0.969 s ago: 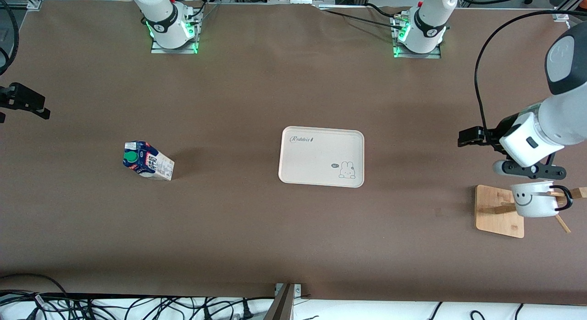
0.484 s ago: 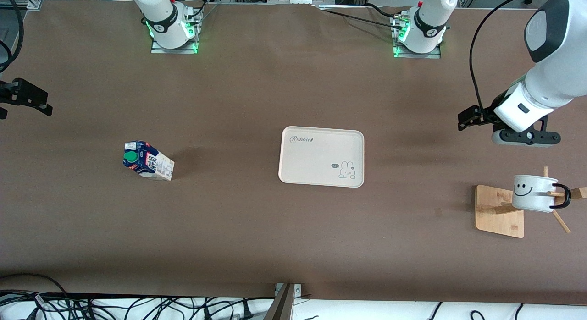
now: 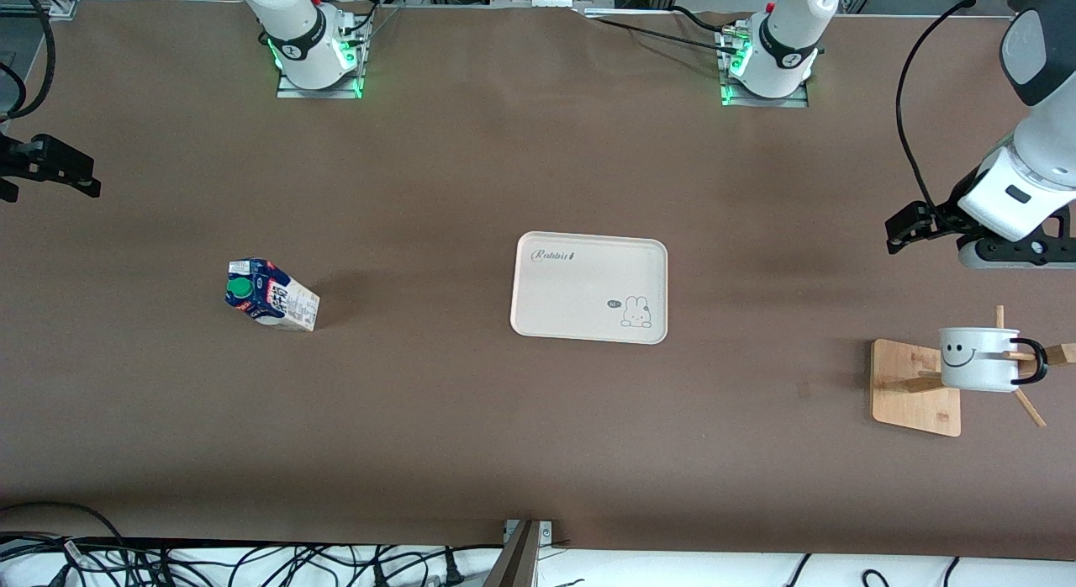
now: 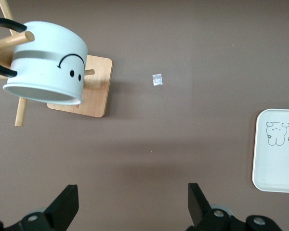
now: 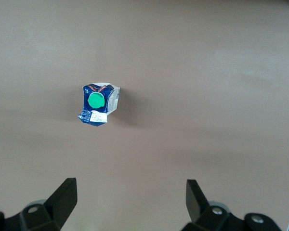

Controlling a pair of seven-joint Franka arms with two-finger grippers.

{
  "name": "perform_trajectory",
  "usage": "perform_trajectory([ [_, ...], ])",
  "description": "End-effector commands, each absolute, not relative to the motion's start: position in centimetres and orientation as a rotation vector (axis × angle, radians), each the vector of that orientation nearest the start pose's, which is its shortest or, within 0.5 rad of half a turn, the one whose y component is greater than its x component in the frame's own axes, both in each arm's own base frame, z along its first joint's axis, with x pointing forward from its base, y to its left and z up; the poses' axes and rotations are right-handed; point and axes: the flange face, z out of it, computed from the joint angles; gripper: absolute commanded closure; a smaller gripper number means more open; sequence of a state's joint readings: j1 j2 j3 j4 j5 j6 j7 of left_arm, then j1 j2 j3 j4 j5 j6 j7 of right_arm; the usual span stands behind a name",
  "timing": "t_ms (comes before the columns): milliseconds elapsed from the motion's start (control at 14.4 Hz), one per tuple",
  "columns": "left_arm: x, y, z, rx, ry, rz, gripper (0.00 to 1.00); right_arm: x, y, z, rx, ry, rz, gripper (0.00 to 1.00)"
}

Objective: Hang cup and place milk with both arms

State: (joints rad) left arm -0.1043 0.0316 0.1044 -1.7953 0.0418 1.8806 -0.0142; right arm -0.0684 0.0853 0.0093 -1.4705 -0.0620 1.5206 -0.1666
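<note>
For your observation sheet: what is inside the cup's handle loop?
A wooden peg of the rack passes through the handle of the cup, which hangs there. The peg's middle is hidden by the cup.

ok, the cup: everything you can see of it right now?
The cup is a small white mug with a grey band, a black smiley face and a thin black loop handle. It hangs tipped on its side, the handle threaded over a peg of the wooden rack at the left arm's end of the table. Only the peg touches it. The left gripper is open, apart from it, over bare table.
</note>
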Motion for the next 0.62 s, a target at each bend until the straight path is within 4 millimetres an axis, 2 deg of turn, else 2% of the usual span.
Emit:
perform_trajectory([
  [0,58.5,-1.0,54.0,-3.143,0.0,-0.073,0.0,56.7,-3.9,61.9,-3.195,-0.151,0.084,0.0],
  [208,58.6,-1.4,55.7,-3.155,-0.002,-0.077,0.0,57.1,-3.5,61.6,-3.151,-0.096,0.079,0.0],
  [554,58.1,-1.2,55.4,-3.172,-0.033,-0.023,0.0,57.4,-2.9,61.5,-3.131,0.098,0.077,0.0],
])
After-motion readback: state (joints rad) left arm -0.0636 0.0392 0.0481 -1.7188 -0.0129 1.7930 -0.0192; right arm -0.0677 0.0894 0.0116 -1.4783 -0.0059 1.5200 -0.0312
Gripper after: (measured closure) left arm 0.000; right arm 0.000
